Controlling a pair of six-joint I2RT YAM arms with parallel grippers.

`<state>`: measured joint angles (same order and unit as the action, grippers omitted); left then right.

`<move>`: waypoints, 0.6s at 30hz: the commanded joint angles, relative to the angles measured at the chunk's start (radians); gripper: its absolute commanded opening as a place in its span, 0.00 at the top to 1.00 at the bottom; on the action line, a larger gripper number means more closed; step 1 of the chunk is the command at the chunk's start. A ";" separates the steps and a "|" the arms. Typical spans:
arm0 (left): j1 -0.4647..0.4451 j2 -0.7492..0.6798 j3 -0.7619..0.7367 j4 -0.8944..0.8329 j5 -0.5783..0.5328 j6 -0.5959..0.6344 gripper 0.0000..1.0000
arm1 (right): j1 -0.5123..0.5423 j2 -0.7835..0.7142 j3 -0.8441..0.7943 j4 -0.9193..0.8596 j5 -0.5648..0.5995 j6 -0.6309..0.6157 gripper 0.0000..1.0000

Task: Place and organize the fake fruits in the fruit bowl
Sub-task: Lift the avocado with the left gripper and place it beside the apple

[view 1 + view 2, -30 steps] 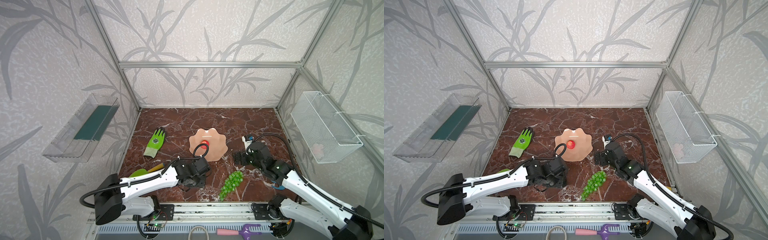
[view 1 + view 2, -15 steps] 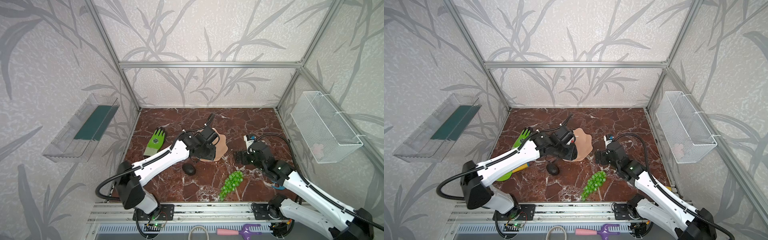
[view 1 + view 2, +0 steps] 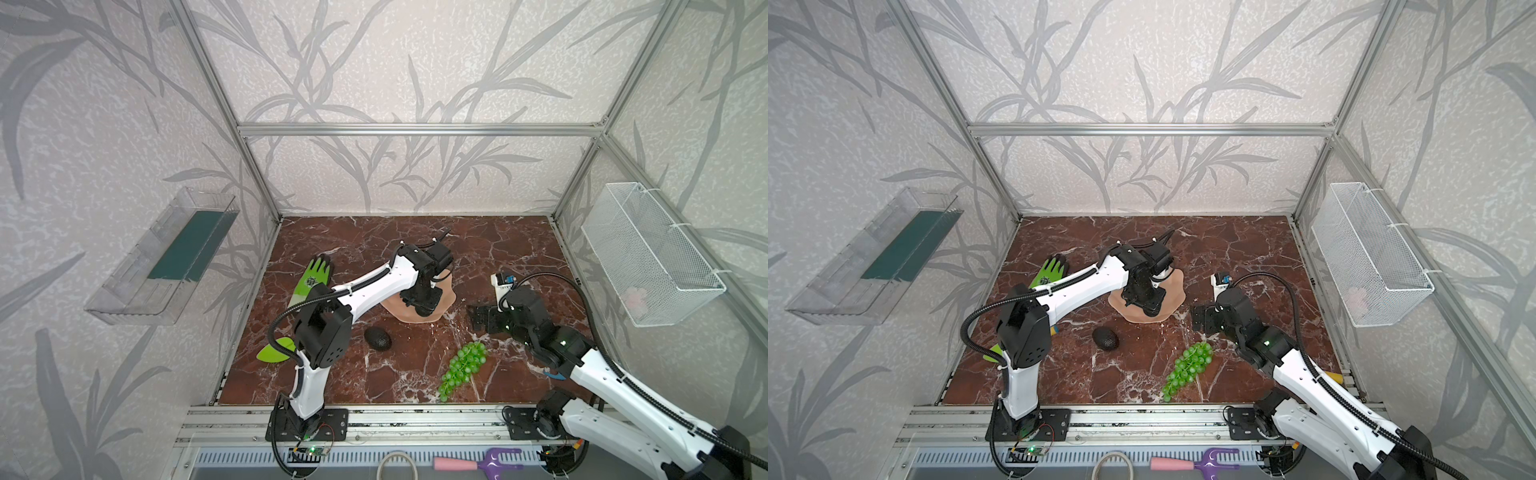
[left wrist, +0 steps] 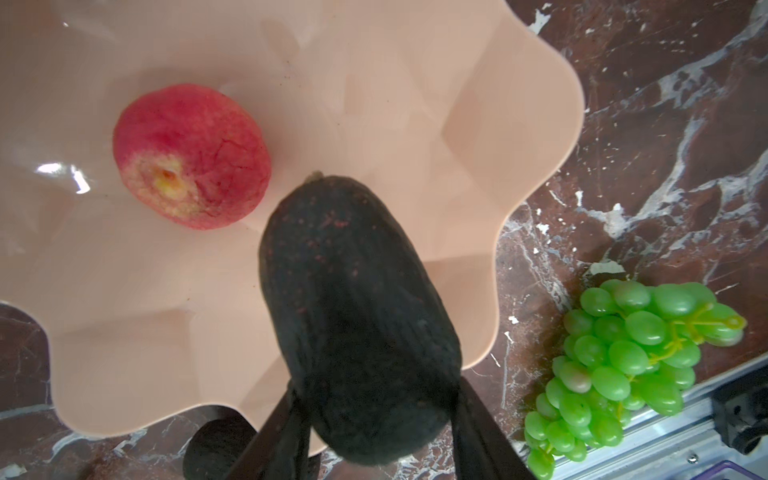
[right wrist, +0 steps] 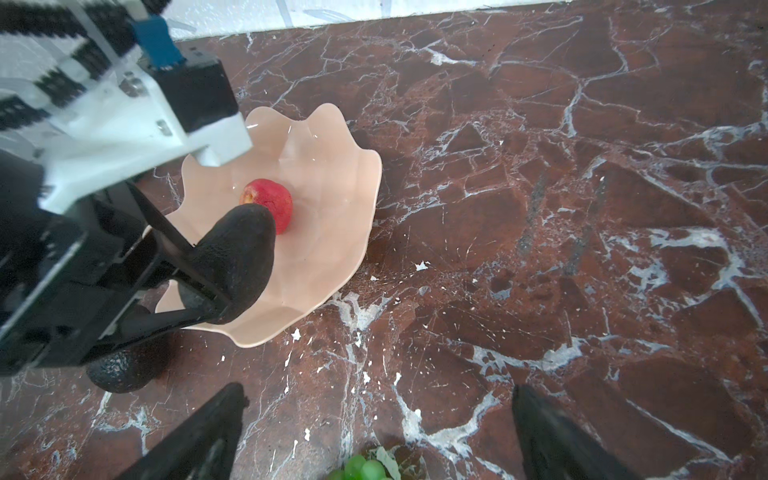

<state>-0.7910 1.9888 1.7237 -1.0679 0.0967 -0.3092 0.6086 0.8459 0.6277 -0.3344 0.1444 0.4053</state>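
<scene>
Now | step: avocado (image 4: 357, 324) is gripped by the closed left jaws above the fruit bowl (image 4: 436, 137), where the red fruit (image 4: 191, 156) lies | right jaws: wide open, empty | next: a lowered release is judged due; second avocado (image 3: 377, 338) and grapes (image 3: 463, 370) lie on the desk (image 3: 498, 249).

Glossy bowl (image 4: 374, 104), pebbly matt avocado (image 4: 357, 311), polished marble-look table (image 5: 582, 208) — wire-mesh metal basket (image 3: 648, 257)

From above, the left arm (image 3: 376, 282) hides much of the fruit bowl (image 3: 445, 297).
</scene>
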 commanded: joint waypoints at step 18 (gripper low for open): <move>0.032 0.146 0.086 0.022 -0.044 0.012 0.55 | -0.006 -0.014 -0.015 0.003 -0.003 0.008 0.01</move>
<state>-0.7666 2.1113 1.7676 -1.0386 0.0704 -0.2989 0.6083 0.8406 0.6239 -0.3344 0.1444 0.4129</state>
